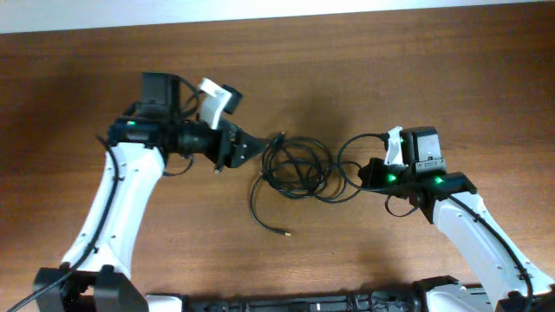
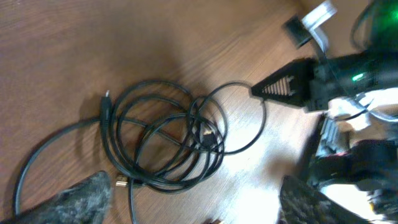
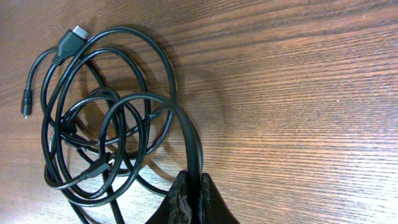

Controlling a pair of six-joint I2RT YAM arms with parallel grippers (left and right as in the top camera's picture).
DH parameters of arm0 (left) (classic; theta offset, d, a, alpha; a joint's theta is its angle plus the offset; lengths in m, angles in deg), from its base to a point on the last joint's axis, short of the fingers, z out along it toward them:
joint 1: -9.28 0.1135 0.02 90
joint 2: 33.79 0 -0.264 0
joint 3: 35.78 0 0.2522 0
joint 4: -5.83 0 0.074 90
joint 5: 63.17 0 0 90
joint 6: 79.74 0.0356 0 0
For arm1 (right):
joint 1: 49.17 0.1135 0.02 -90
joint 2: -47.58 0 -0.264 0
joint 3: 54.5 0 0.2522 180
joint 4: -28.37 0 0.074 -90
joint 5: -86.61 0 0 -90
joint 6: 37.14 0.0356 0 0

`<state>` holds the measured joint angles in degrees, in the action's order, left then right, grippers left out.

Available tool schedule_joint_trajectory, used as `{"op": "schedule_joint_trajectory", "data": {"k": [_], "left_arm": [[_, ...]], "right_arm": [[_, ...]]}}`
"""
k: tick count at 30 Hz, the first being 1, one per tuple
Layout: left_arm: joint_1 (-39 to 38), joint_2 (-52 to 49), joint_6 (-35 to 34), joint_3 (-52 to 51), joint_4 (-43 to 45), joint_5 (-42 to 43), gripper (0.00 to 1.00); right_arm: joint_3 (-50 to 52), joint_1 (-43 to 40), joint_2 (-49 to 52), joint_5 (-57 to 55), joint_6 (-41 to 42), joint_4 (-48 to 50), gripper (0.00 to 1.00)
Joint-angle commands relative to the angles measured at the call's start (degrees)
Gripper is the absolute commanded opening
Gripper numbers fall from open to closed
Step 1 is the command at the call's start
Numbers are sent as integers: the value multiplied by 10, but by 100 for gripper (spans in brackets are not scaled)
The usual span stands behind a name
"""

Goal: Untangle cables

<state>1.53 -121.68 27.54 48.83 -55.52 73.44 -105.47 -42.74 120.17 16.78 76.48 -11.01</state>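
The cables (image 1: 299, 169) are thin black cords in a tangled coil at the table's centre, with one tail running down to a small plug (image 1: 284, 232). My left gripper (image 1: 258, 147) is open just left of the coil. In the left wrist view its fingers (image 2: 193, 208) straddle the near edge of the coil (image 2: 168, 137) without holding it. My right gripper (image 1: 365, 176) is at the coil's right side. In the right wrist view it (image 3: 193, 196) is shut on one cable loop that arches up from the coil (image 3: 99, 137).
The wooden table (image 1: 451, 78) ends at a pale strip along the far edge. A flat plug (image 3: 73, 36) and a small jack end (image 3: 26, 99) lie at the coil's far side. The right gripper shows in the left wrist view (image 2: 283, 87).
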Motion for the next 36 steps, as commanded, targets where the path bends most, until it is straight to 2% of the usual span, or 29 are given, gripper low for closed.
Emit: {"op": "schedule_joint_trajectory", "data": {"k": [1,3,8,13,16,22,26,34,36], "left_arm": [[-81,-3,-1,4,-5,-136,72],[-134,-26,-1,4,-12,-205,71],[-195,-117,-1,4,-13,-264,73],[-224,-201,-1,4,-7,-263,69],[-229,-205,-1,5,-6,-265,59],[-230,-205,-1,5,-6,-265,58],[-233,-205,-1,5,-6,-267,52],[-296,-205,-1,5,-5,-344,54],[-297,-205,-1,5,-5,-344,48]], "right_arm": [[1,-1,1,-3,-1,-2,4],[1,-1,1,-3,-1,-2,4],[1,-1,1,-3,-2,-6,4],[1,-1,1,-3,-1,-6,4],[1,-1,1,-3,-1,-6,4],[1,-1,1,-3,-1,-6,4],[1,-1,1,-3,-1,-6,4],[1,-1,1,-3,-1,-6,4],[1,-1,1,-3,-1,-6,4]]}}
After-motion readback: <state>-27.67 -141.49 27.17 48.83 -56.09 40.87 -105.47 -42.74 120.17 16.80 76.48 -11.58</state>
